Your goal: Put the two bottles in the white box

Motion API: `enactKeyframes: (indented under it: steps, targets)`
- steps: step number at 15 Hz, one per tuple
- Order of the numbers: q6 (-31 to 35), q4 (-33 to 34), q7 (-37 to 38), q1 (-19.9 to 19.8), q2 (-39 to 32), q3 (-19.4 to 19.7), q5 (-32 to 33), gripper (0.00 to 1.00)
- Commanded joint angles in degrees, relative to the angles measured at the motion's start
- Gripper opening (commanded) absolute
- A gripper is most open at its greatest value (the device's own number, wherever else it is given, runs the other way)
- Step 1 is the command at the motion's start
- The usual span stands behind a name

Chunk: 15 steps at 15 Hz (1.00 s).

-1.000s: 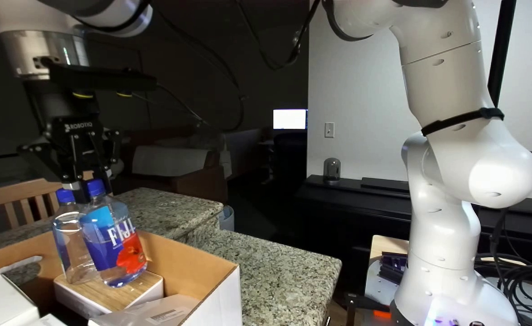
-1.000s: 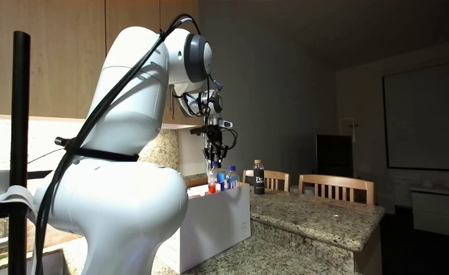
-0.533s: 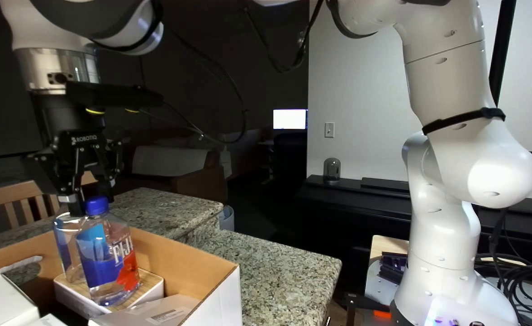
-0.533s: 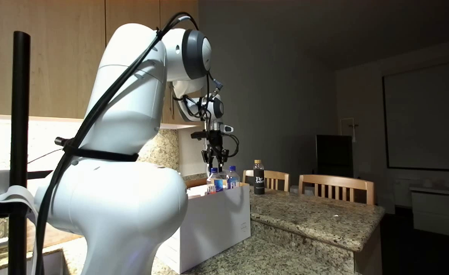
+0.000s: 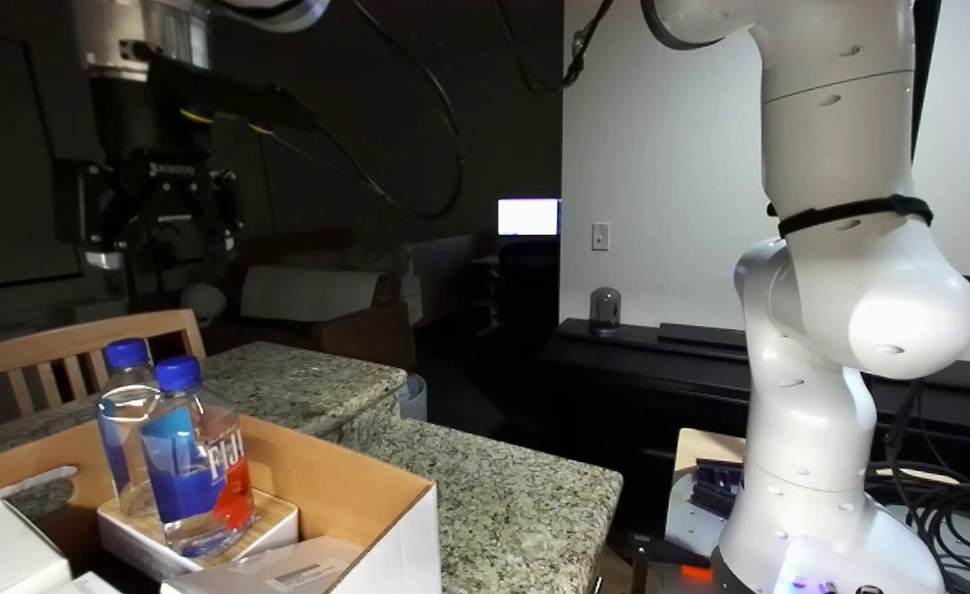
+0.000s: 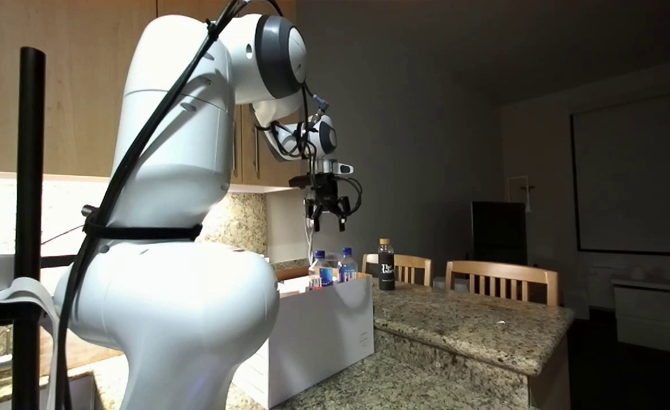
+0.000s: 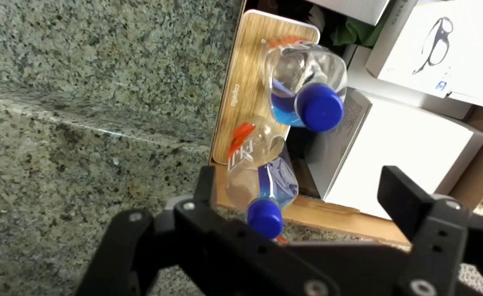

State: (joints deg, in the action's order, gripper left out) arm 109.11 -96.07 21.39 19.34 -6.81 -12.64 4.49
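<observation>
Both clear bottles with blue caps stand inside the white box (image 5: 409, 540), their bases on a wood-topped block (image 5: 264, 511). In an exterior view the nearer bottle (image 5: 196, 474) shows a blue-and-red label; behind it, close by, is the farther bottle (image 5: 128, 450), mostly see-through. Their tops rise above the wall of the white box (image 6: 323, 336). My gripper (image 6: 329, 225) hangs above them, clear of both caps, its jaws wide apart. The wrist view shows nothing held by the gripper (image 7: 297, 181); below it are one bottle (image 7: 262, 172) and another bottle (image 7: 311, 86).
Inside the box lie a white carton (image 7: 405, 152), a carton with a glasses picture (image 7: 434, 49) and a clear plastic packet (image 5: 287, 565). A black-sleeved bottle (image 6: 386, 267) stands on the raised granite counter (image 6: 466, 319). Wooden chairs (image 6: 503, 270) are behind.
The labelled bottle, tilted at the gripper a second ago, has come down upright onto the block. My gripper has let go, spread wide and risen above the bottles.
</observation>
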Motion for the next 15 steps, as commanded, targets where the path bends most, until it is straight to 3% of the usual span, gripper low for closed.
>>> enactKeyframes:
  steps: [1, 7, 15]
  targets:
    - [-2.05, -1.53, 2.28, -1.89, 4.99, 0.44, 0.27, 1.0]
    - [-6.69, -5.34, 2.25, -6.42, 11.63, 2.77, -1.01, 1.0]
    - [-6.81, -15.07, -0.25, -12.78, 16.75, 7.45, -6.8, 1.0]
